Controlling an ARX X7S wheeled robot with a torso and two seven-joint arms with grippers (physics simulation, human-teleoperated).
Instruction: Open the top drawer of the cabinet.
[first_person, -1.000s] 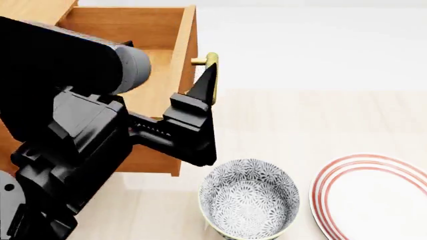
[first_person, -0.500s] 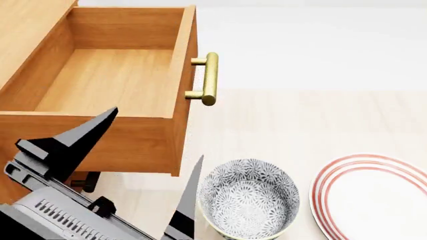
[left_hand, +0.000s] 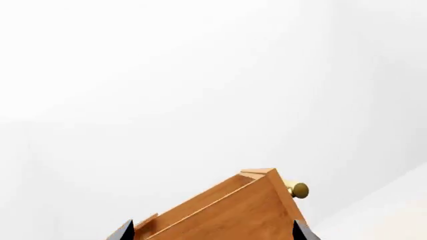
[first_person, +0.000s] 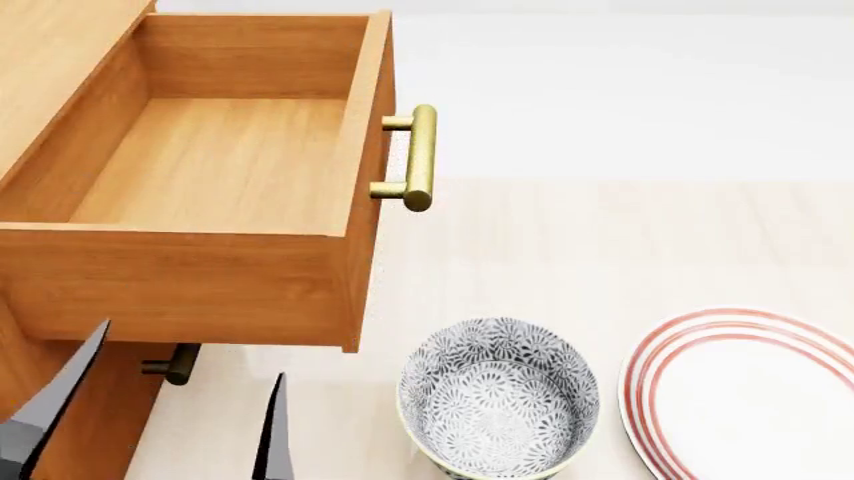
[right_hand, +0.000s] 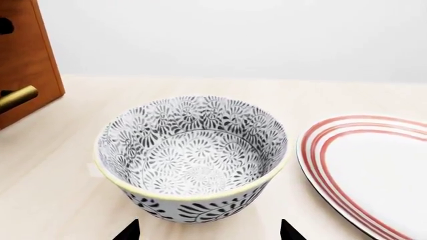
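Head view: the top drawer (first_person: 227, 190) stands pulled well out of the cabinet (first_person: 54, 50), its wooden interior bare, its brass handle (first_person: 419, 157) projecting from the front panel toward the view's right. Below the drawer, part of a lower handle (first_person: 171, 364) shows against the cabinet front. The left gripper (first_person: 167, 425) sits at the bottom edge of this view, under the drawer's near side wall; only its two dark fingertips (first_person: 274, 430) are visible, spread wide apart, with nothing between them and touching nothing. A patterned bowl (first_person: 498, 397) stands upright on the pale table (first_person: 574, 240), beside the drawer's front corner, and a red-ringed plate (first_person: 747, 390) lies just to its right, apart from it.

Left wrist view: the two finger points (left_hand: 127, 231) frame the drawer's outer corner (left_hand: 233, 210) and the handle's end (left_hand: 297, 190) from a distance.

Right wrist view: the right gripper (right_hand: 209, 231) shows only two dark tips (right_hand: 130, 231) set wide apart, close before the bowl (right_hand: 193, 155) without contact; the plate (right_hand: 373, 170) lies alongside
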